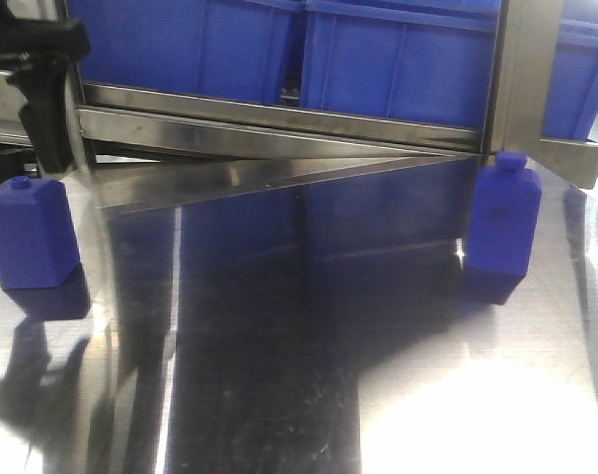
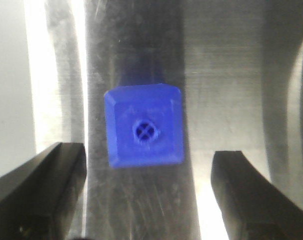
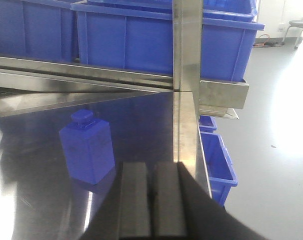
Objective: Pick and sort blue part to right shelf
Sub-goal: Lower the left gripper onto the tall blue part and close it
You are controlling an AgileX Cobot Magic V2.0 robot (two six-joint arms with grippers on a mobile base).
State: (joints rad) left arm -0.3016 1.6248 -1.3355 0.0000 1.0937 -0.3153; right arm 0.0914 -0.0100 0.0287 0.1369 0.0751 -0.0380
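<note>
**A:** Where is the blue part (image 2: 144, 131)?

**B:** It stands on the steel table (image 1: 309, 375), toward its left side, directly under the left gripper (image 2: 147, 162). Its long axis is vertical, and the round neck points straight up at the wrist camera.

**A:** Why are the jaws so wide?

**B:** They're still above the part, open wider than its two flat side faces, clear of both and touching nothing. I'd say it's lined up for a top-down grasp.

**A:** And the right gripper (image 3: 151, 200)?

**B:** It's pressed closed and empty, probably parked out of the way. It's near a second blue part (image 3: 87, 147), which is also upright, beside the rack post (image 3: 185, 60).

**A:** Where does the part go?

**B:** To the right shelf (image 1: 279, 133) behind the table, which carries blue bins (image 1: 398, 59).
</note>
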